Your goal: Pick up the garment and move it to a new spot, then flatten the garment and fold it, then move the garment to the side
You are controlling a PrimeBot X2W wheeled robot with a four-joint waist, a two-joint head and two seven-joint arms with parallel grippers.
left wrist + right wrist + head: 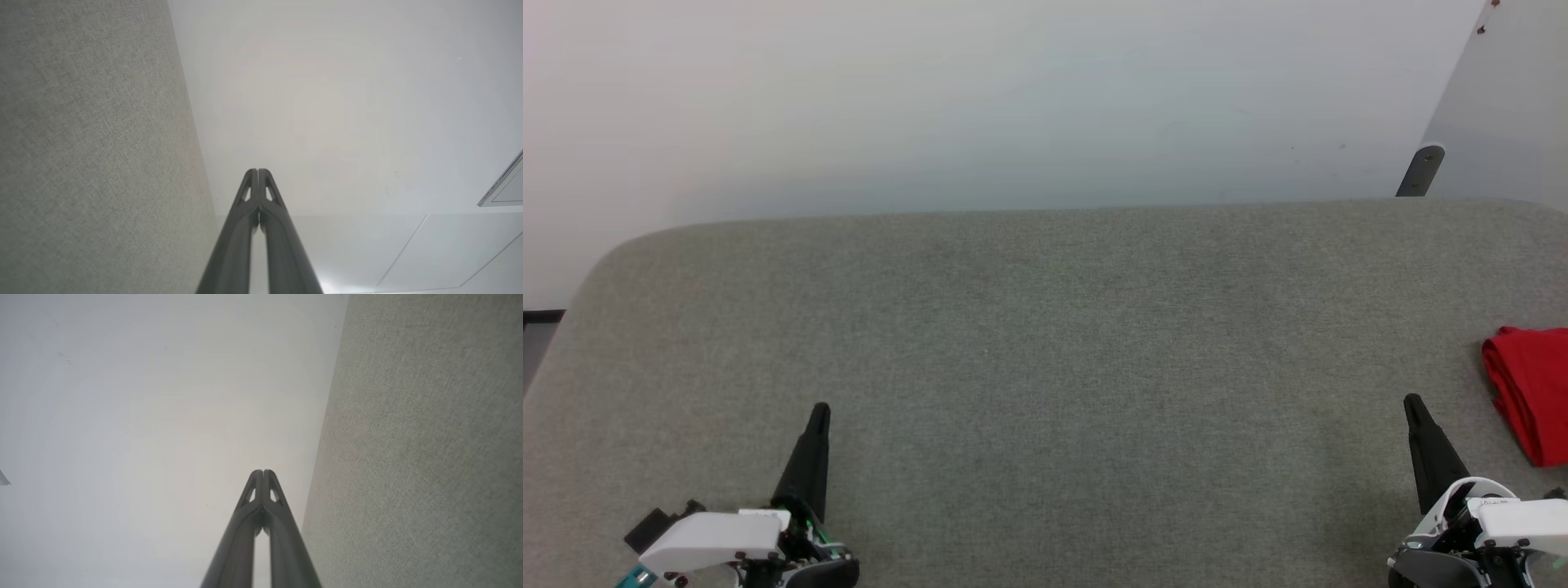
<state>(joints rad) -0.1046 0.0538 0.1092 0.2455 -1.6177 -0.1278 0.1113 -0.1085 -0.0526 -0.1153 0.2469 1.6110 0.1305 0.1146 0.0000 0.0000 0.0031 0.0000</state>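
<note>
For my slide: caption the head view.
Red garment at right edge of grey fabric surface; left gripper and right gripper shut.

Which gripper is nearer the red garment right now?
Right. The right gripper sits just beside the red garment, on its left in the head view, not touching it; the left gripper is far off at the lower left.

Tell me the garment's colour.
Red; the garment shows best in the head view, at the far right edge.
</note>
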